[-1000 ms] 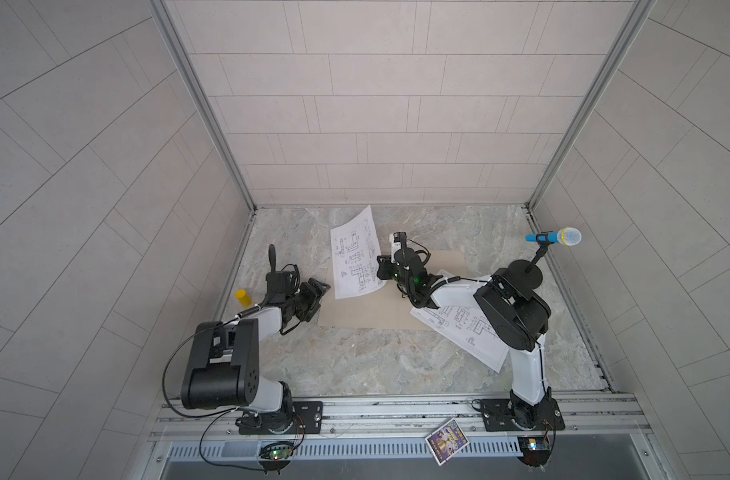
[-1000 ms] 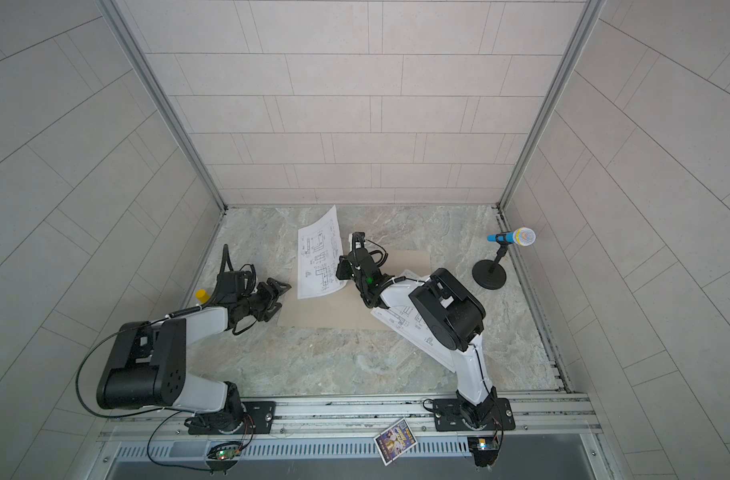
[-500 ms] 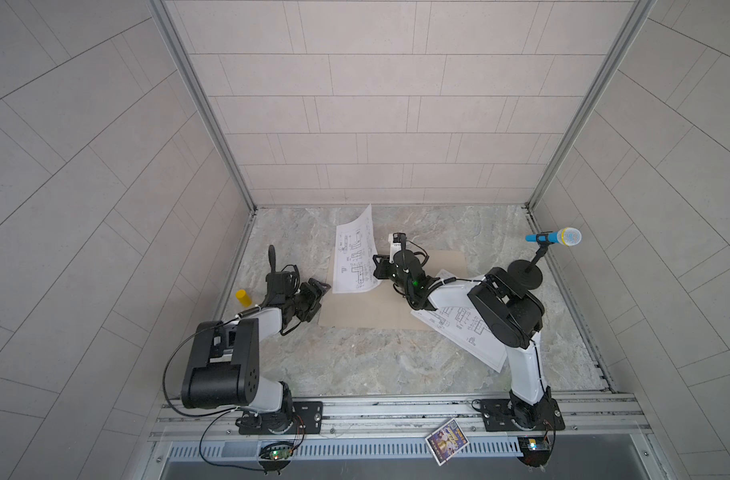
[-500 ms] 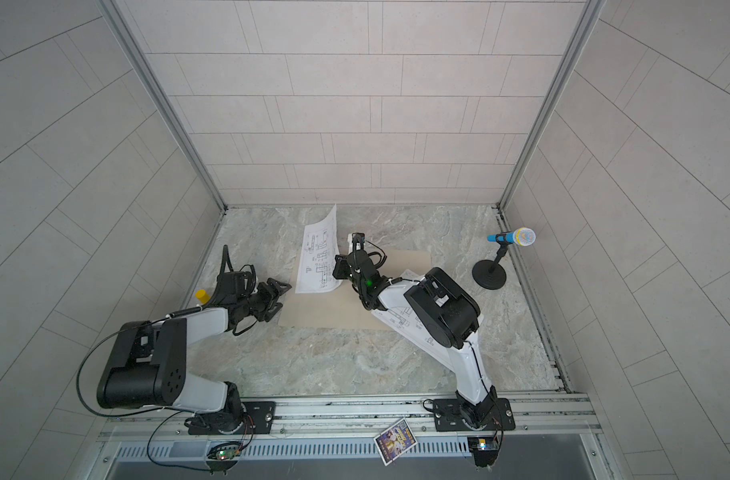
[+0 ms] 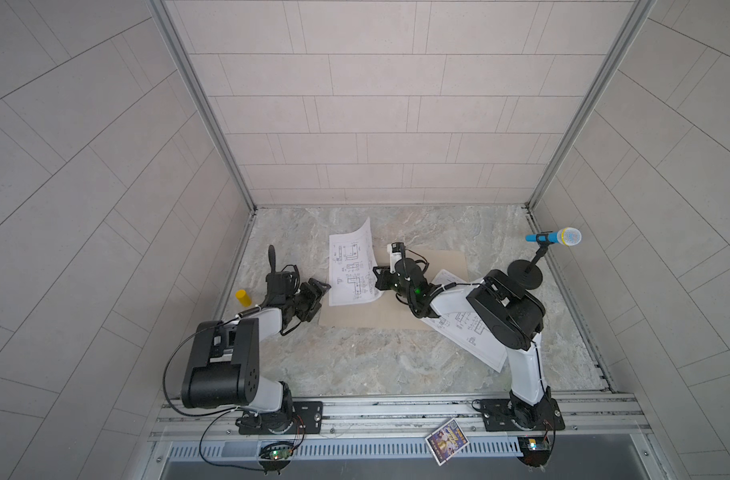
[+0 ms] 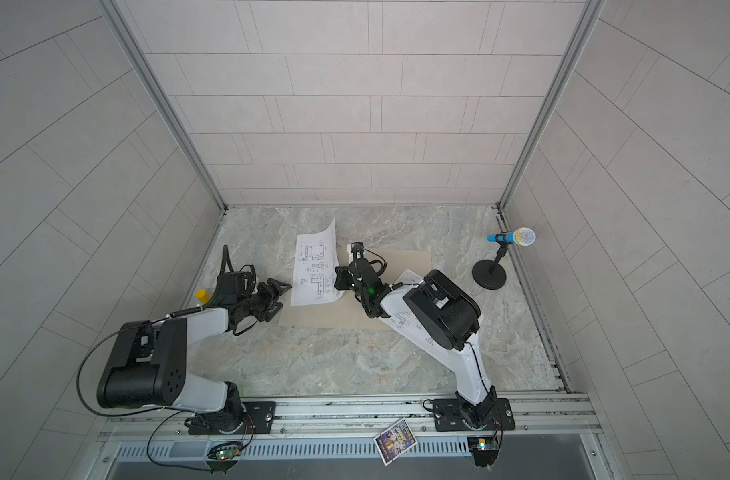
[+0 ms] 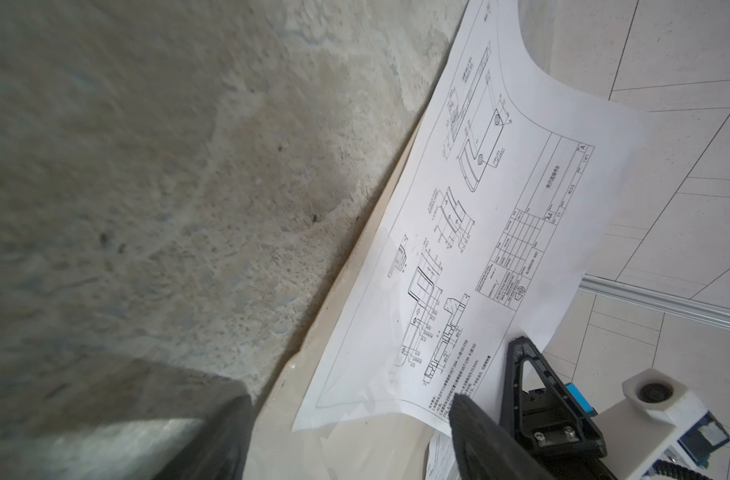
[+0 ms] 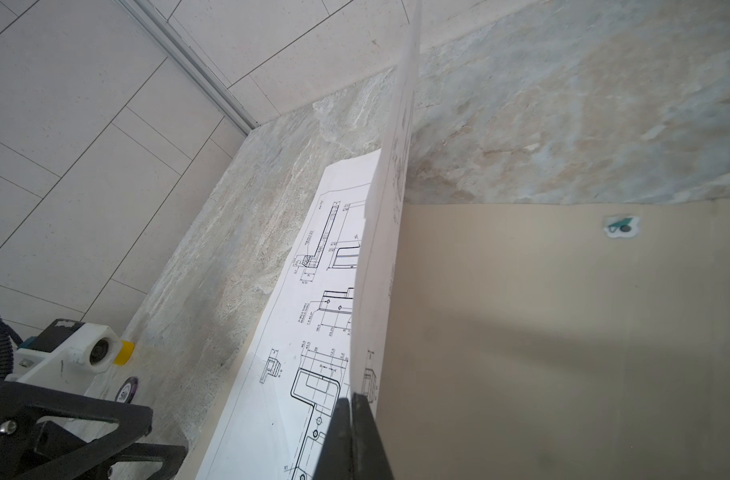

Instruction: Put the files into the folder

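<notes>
Hovering at the folder's (image 5: pixel 355 316) nine o'clock edge, the left gripper (image 5: pixel 321 300) has its jaws spread wide and holds nothing. Toward the folder's ten o'clock, the right gripper (image 5: pixel 376 278) is pinched tight on a lifted sheet (image 5: pixel 351 266), which curls upward. The remaining files (image 5: pixel 472 343) lie at four o'clock, overlapping the folder's corner.

2 sheets (image 5: pixel 351 266), 1 folder (image 5: pixel 442 262), 1 mic (image 5: pixel 556 237), 1 yellow cyl (image 5: pixel 243 297), 1 card (image 5: pixel 446 444)
</notes>
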You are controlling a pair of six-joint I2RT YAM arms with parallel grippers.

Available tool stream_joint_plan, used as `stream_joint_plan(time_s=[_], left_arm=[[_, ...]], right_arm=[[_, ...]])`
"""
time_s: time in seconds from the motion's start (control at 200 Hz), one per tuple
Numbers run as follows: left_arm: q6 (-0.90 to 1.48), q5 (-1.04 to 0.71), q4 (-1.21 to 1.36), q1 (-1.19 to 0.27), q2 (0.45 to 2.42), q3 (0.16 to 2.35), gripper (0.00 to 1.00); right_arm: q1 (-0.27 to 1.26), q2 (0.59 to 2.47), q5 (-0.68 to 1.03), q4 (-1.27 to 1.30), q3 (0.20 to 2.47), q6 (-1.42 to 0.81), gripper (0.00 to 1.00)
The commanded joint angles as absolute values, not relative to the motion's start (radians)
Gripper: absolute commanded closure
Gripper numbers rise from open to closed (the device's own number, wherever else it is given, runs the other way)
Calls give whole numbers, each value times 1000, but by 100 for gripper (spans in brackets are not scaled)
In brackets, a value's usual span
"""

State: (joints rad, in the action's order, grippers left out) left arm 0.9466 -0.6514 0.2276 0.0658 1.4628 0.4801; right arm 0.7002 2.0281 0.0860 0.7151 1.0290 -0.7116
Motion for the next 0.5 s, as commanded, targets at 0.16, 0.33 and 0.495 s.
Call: stream_joint_plan(time_s=[0.16, 0.33, 0.495], left_arm=[[945, -629, 141, 63, 1470, 448, 19], [943, -629, 135, 62, 1467, 446, 19], [942, -630, 135, 62, 1463, 445, 19]], right_arm=[[712, 1964, 76, 755, 981, -733, 100], [716, 1963, 55, 764, 965, -747, 100], [723, 1968, 44, 756, 961, -744, 100]])
